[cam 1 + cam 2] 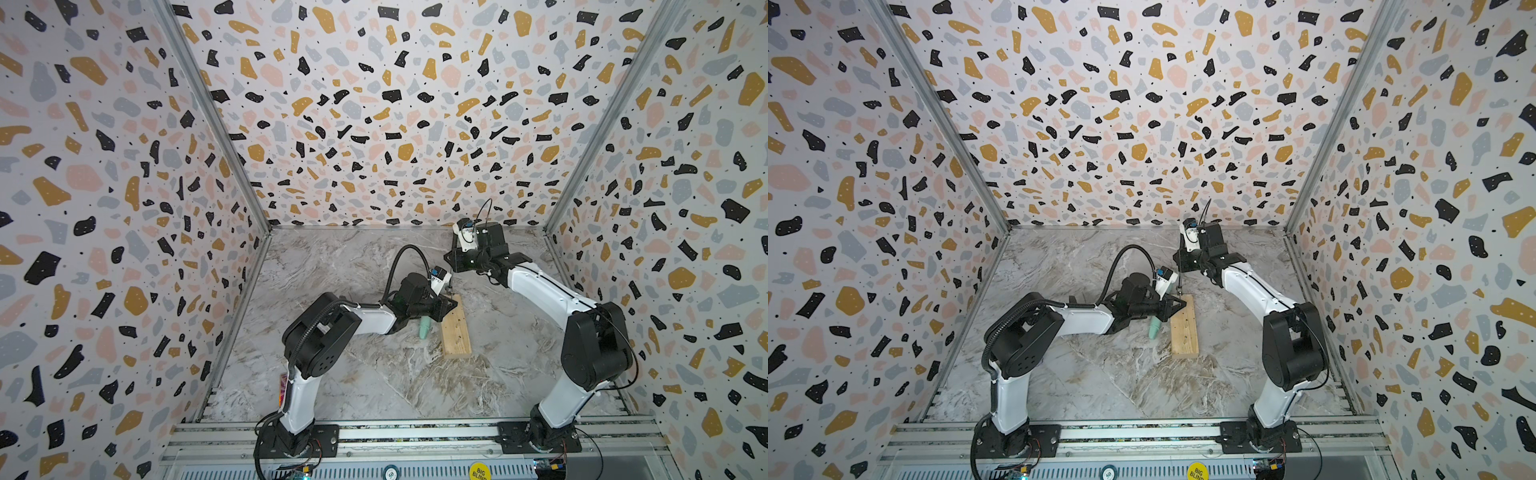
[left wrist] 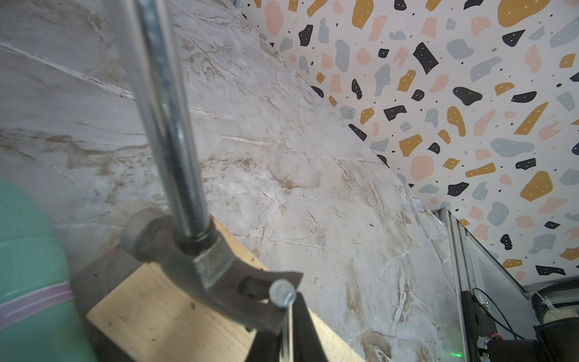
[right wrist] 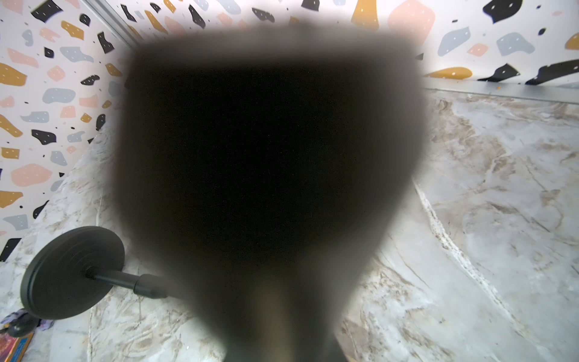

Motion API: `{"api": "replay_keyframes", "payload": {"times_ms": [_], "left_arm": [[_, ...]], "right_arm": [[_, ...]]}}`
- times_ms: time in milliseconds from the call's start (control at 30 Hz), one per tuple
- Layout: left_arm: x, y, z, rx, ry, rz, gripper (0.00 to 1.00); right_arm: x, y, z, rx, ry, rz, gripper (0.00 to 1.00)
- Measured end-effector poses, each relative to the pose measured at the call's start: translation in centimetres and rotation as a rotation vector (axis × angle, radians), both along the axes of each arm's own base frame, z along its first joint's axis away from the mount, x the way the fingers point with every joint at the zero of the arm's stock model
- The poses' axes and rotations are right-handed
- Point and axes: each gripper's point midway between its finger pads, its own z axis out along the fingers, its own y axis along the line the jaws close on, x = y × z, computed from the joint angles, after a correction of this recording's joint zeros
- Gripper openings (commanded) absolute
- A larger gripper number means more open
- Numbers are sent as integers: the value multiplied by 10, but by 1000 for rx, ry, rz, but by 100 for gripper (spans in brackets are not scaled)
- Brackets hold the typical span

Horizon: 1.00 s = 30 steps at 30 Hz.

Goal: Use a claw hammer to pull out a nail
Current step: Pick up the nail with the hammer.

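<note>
Nail (image 2: 282, 294) against claw hammer (image 2: 200, 266) fork

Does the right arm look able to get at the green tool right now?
Probably not: the right gripper is closed on the hammer handle, and the left gripper covers part of the green tool.

R wrist view: big dark blur (image 3: 269, 175) fills centre, can't tell what it is; black rod (image 3: 75, 272) vanishes behind it. L wrist view: mint-green tool (image 2: 28, 266) blurred, cut by frame edge; claw hammer (image 2: 200, 266) handle runs off frame; nail (image 2: 282, 294) shank blurred. In both top views nail too small to tell.
</note>
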Motion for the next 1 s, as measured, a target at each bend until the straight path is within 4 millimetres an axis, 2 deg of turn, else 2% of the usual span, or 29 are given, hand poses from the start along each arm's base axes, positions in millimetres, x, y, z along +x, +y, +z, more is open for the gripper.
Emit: {"api": "replay_keyframes", "payload": {"times_ms": [167,633,1000], "left_arm": [[1,0,1,-2,-3,1,0],[1,0,4,-13,7,8,0],[-3,5,37,-46,14,23,0]], "right_arm": [[0,0,0,1,1,-1,0],[1,1,1,0,-8,-1,0],[5,7,4,-21,-60,-23,0]]}}
